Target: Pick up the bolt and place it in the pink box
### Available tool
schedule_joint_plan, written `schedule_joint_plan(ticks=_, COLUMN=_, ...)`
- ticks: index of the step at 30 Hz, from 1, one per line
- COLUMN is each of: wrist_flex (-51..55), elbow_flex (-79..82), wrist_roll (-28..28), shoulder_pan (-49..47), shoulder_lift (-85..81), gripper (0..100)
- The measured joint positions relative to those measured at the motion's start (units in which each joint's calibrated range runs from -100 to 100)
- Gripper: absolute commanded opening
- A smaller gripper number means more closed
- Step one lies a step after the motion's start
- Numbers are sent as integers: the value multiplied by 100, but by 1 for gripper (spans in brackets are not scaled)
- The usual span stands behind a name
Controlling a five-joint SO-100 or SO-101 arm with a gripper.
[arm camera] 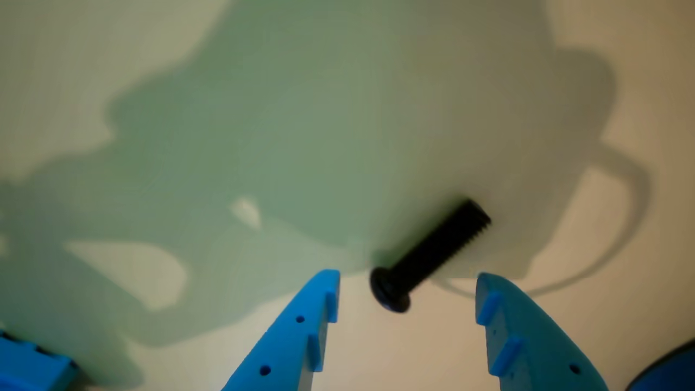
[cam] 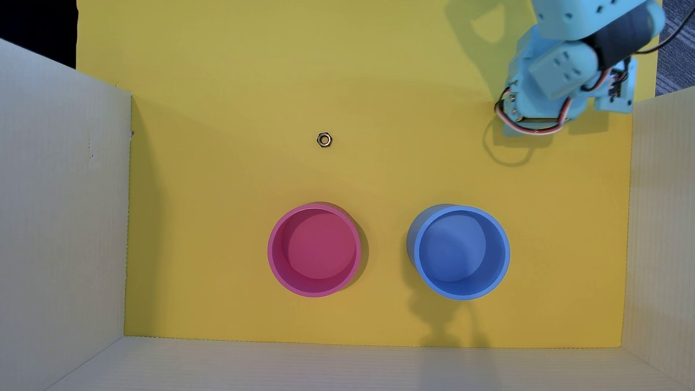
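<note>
In the wrist view the bolt (arm camera: pixel 429 255), a small black screw with a rounded head, lies flat on the pale surface. Its head sits between the tips of my gripper (arm camera: pixel 407 279), its threaded end points up and to the right. Both blue fingers (arm camera: pixel 304 331) stand apart, clear of the bolt, so the gripper is open. From overhead the light blue arm (cam: pixel 564 71) covers the bolt and the fingers at the upper right. The pink box (cam: pixel 314 250), a round empty cup, stands at the lower middle of the yellow floor.
A silvery hex nut (cam: pixel 323 139) lies near the middle of the yellow floor (cam: pixel 225 188). A blue round container (cam: pixel 459 252) stands right of the pink one. Pale cardboard walls (cam: pixel 60 225) close in the left, right and near sides.
</note>
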Motion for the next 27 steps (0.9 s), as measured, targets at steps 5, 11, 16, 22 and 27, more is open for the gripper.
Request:
schedule_joint_plan(ticks=5, wrist_flex=0, elbow_flex=-9, wrist_roll=0, shoulder_pan=-58, shoulder_lift=153, gripper=18)
schedule_joint_plan(ticks=11, wrist_flex=0, elbow_flex=-54, wrist_roll=0, shoulder_pan=-66, shoulder_lift=356, gripper=17)
schedule_joint_plan(ticks=16, wrist_flex=-120, elbow_flex=-135, wrist_roll=0, shoulder_pan=-29, shoulder_lift=492, gripper=1)
schedule_joint_plan(ticks=22, wrist_flex=-266, elbow_flex=-153, wrist_roll=0, shoulder_pan=-58, shoulder_lift=508, gripper=1)
schedule_joint_plan(ticks=27, wrist_flex=-266, elbow_flex=-144, wrist_roll=0, shoulder_pan=-51, shoulder_lift=508, gripper=1)
